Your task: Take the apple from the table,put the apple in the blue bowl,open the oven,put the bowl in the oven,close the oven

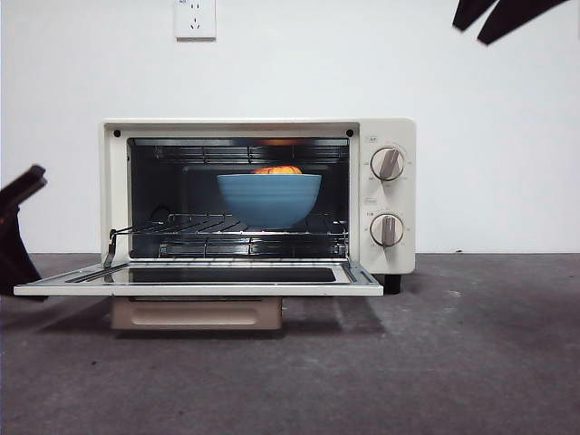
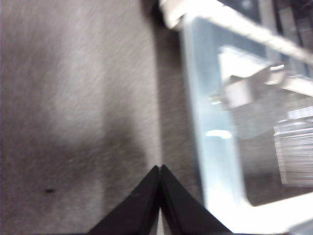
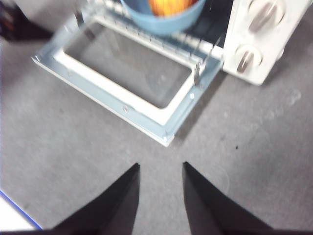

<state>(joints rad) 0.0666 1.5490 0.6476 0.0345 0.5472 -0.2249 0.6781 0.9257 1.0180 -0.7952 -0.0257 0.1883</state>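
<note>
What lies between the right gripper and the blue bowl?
In the right wrist view, bare table, then the oven's open door lie between right gripper and blue bowl.

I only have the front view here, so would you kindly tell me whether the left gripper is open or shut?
Observer: The left gripper is shut, over the table beside the open oven door.
Operator: Thank you. And the right gripper?
Observer: The right gripper is open and empty, above the table in front of the door.
Operator: Is the apple really in the bowl?
Observer: Yes, from above the apple sits inside the blue bowl on the oven rack.
</note>
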